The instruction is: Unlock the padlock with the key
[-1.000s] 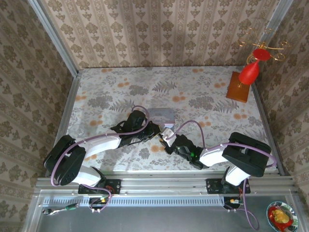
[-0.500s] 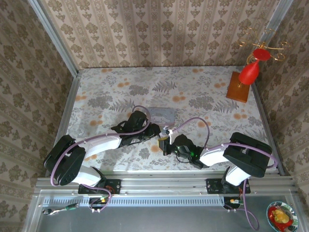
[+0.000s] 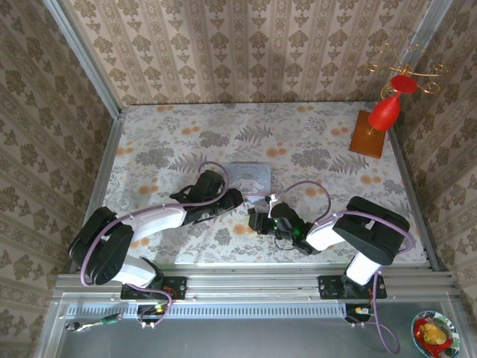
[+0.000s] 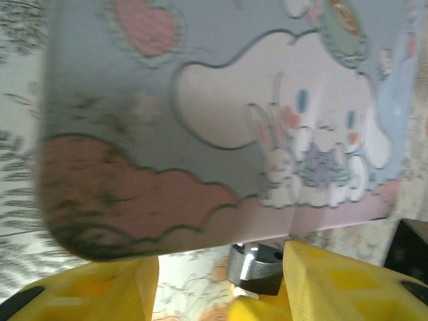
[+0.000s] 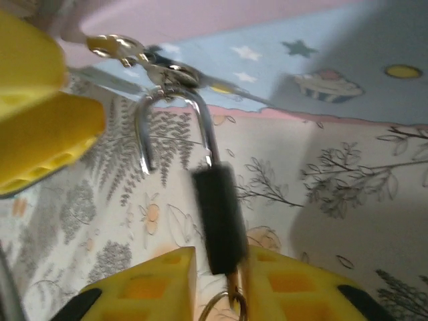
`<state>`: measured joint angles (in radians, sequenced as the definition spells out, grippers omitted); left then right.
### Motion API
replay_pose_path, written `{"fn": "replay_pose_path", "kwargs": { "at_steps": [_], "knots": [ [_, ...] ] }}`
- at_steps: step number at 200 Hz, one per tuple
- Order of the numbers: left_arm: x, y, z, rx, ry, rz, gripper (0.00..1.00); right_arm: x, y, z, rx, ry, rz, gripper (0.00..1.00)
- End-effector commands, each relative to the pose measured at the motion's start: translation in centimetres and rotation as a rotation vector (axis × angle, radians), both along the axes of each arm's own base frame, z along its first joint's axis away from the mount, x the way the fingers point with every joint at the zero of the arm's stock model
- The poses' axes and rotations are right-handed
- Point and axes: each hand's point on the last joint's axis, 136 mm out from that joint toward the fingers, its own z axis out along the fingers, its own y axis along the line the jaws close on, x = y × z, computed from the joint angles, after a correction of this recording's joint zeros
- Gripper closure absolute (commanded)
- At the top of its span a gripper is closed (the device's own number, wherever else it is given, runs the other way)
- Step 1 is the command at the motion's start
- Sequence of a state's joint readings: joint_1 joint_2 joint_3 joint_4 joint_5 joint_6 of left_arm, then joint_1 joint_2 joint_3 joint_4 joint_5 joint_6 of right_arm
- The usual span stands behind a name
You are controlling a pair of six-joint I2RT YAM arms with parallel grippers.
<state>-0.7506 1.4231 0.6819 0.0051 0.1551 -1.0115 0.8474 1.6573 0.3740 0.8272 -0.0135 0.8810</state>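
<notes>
Top view: both arms reach in toward the middle of the desk, meeting just at the near side of the pastel-blue cartoon tin. A red ornament on a wooden base stands well apart, at the far right corner.

Right wrist view: the padlock hangs tilted from a small metal latch at the tin's edge. Its black body points down toward the camera. The silvery shackle has one leg seated in the body. The other leg ends free in the air, clear of the body. I make out the key only as a thin dark sliver under the body, with part of a wire ring beside it; it is blurred.

The right pincer has its yellow fingers parted on either side of the padlock's lower end. A strip of desk pattern shows between one finger and the body, so I read it as not clamped.

Left wrist view: the left pincer sits close under the tin with its fingers apart and clamping nothing. A silvery metal piece lies against the inner side of one finger. I cannot tell what that piece is.
</notes>
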Motion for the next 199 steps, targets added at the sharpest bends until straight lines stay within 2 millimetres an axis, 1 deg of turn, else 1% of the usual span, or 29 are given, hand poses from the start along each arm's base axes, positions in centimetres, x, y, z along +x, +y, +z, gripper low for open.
{"fn": "replay_pose_path", "kwargs": {
  "at_steps": [1,11,24,51,83,98,107,124,140,172,199],
  "knots": [
    [0.9,1.9,1.8,0.106,-0.074,-0.003,0.42,0.2,-0.8,-1.0,-0.019,0.064,-0.033,0.62],
    [1.1,2.6,2.4,0.136,-0.094,-0.007,0.38,0.2,-0.9,-1.1,-0.042,0.075,-0.035,0.58],
    [1.3,3.5,3.0,0.176,-0.122,-0.017,0.35,0.0,-1.3,-1.2,-0.082,0.083,-0.028,0.55],
    [2.3,4.9,3.9,0.235,-0.172,-0.052,0.27,0.3,-2.2,-0.2,-0.119,0.042,-0.032,0.52],
    [4.0,5.3,4.3,0.267,-0.206,-0.105,0.23,1.1,-3.4,0.7,-0.159,0.027,-0.029,0.51],
    [4.8,5.3,4.4,0.286,-0.214,-0.124,0.22,1.5,-3.3,1.3,-0.151,0.013,-0.018,0.51],
    [5.3,5.3,4.2,0.298,-0.211,-0.132,0.21,1.8,-3.2,1.6,-0.159,0.001,-0.014,0.51],
    [6.1,4.9,4.0,0.307,-0.21,-0.151,0.21,2.2,-3.0,1.3,-0.192,0.0,-0.002,0.51],
    [6.6,4.5,3.6,0.304,-0.203,-0.164,0.2,2.6,-2.5,1.0,-0.194,-0.001,0.011,0.51],
    [7.0,3.3,2.6,0.277,-0.176,-0.196,0.2,3.0,-1.2,0.3,-0.18,0.015,0.04,0.51],
    [7.1,3.5,1.2,0.297,-0.142,-0.183,0.2,3.1,-0.8,-0.5,-0.19,0.031,0.053,0.51]
  ]
}}
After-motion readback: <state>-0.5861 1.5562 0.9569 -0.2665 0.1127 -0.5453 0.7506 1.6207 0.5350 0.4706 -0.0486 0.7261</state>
